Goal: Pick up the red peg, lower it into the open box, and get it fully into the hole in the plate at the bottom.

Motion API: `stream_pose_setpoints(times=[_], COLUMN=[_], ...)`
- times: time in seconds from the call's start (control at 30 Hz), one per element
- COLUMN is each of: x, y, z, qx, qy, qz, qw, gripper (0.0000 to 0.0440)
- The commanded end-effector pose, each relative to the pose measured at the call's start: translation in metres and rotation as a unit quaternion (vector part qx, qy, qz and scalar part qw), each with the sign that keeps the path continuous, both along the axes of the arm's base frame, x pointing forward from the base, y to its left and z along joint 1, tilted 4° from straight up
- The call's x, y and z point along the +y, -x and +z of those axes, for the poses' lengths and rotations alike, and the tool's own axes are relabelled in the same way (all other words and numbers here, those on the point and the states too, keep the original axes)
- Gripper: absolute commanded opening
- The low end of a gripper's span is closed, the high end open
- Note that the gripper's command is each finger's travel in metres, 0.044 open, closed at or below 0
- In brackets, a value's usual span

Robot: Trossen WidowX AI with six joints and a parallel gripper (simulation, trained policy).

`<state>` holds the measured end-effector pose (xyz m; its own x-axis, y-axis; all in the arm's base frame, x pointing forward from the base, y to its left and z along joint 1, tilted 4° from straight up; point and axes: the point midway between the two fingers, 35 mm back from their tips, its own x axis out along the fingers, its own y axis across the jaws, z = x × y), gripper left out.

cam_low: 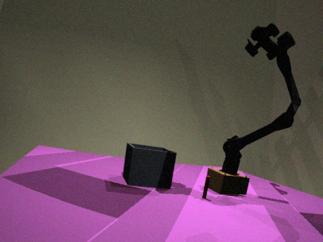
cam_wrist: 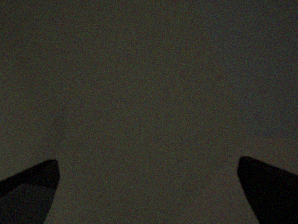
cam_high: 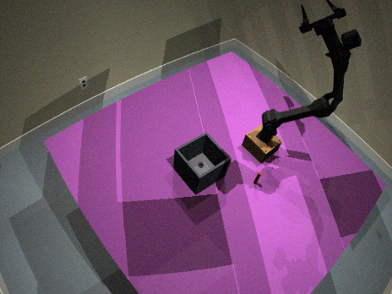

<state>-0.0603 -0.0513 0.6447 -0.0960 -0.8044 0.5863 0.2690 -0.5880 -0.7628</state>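
Note:
The red peg (cam_high: pixel 257 177) (cam_low: pixel 206 187) stands upright on the table beside the arm's base, its top bright red and its side dark. The open dark grey box (cam_high: pixel 182 170) (cam_low: pixel 143 167) stands to its left. In the top view the light grey plate (cam_high: pixel 193 165) shows at the box's bottom, with an empty dark hole (cam_high: pixel 201 165). My gripper (cam_high: pixel 315 3) (cam_wrist: pixel 149 168) is wide open and empty. It is raised high above and behind the base, far from the peg and box. The wrist view shows only the fingertips and dim background, without peg or box.
The arm rises from a wooden base block (cam_high: pixel 253 148) (cam_low: pixel 231 183) close to the peg. The magenta table top (cam_high: pixel 152 148) (cam_low: pixel 146 215) carries bands of light and shadow. A wall socket (cam_high: pixel 84 82) shows at the upper left in the top view.

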Motion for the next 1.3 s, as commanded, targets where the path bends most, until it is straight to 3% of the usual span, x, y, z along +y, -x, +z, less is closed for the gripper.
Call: stream_pose_setpoints(times=[0.0,0.27,0.6,1.27], x=[-0.008,-0.035,-0.063,-0.089], y=[-0.003,-0.017,-0.05,-0.124], z=[-0.012,-0.034,-0.055,-0.107], qx=[-0.005,-0.011,-0.049,-0.129], qy=[-0.027,-0.086,-0.142,-0.277], qz=[0.002,0.028,0.134,0.31], qw=[1.0,0.996,0.98,0.9], gripper=[0.044,0.044,0.044,0.044])
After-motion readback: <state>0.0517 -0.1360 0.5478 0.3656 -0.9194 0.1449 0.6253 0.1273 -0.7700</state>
